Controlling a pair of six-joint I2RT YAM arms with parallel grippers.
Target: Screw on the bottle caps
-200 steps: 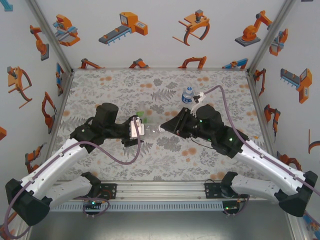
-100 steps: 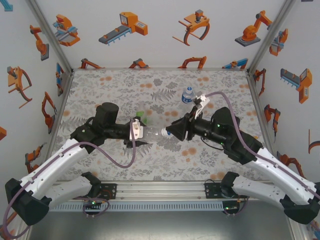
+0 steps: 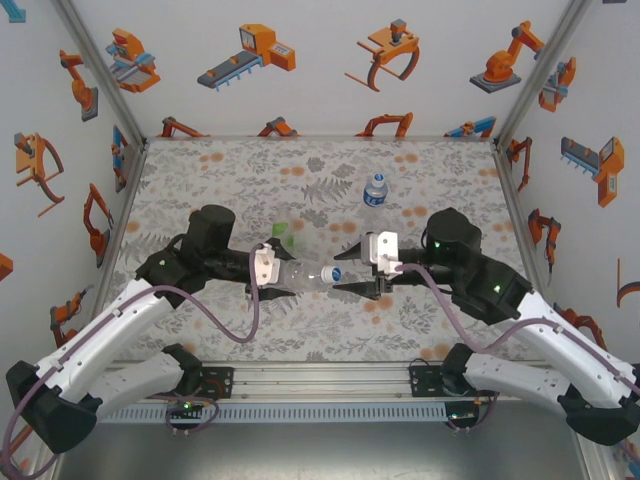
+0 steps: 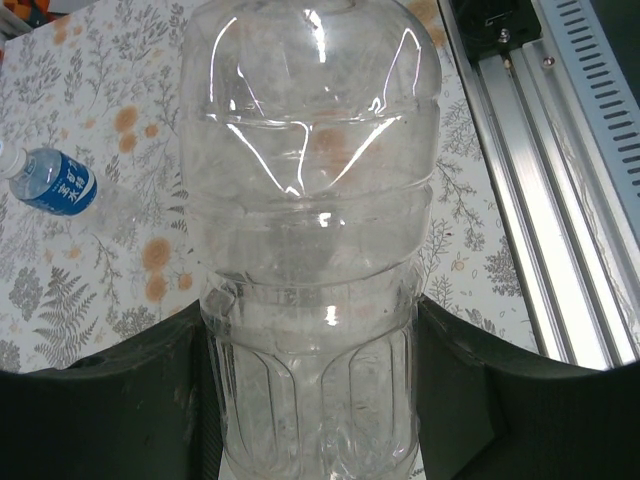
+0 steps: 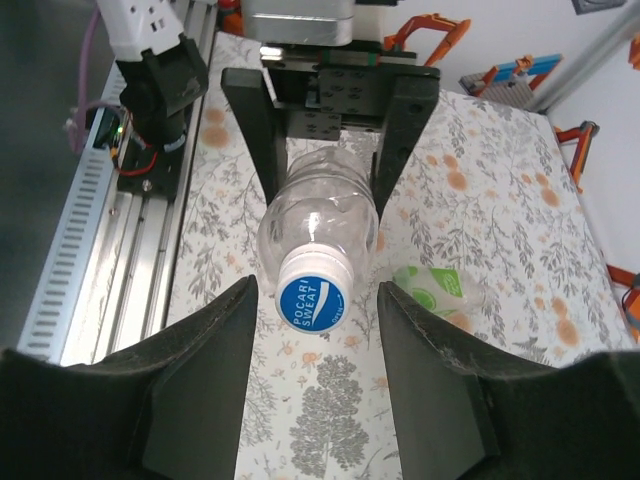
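We see both arms reaching high from the near edge to the worktop's middle, wrists level, grippers facing each other. Left gripper [image 3: 283, 279]: fingers [image 4: 110, 400] clamped on the clear bottle [image 4: 310, 200], which lies sideways. Right gripper [image 3: 347, 279]: fingers [image 5: 200, 380] parted, either side of the cap [image 5: 313, 297], apart from it.

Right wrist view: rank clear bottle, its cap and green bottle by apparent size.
1. clear bottle, clearly the largest.
2-3. cap and green bottle look about alike. The green bottle lies farther off and is partly hidden, so I won't rank them.
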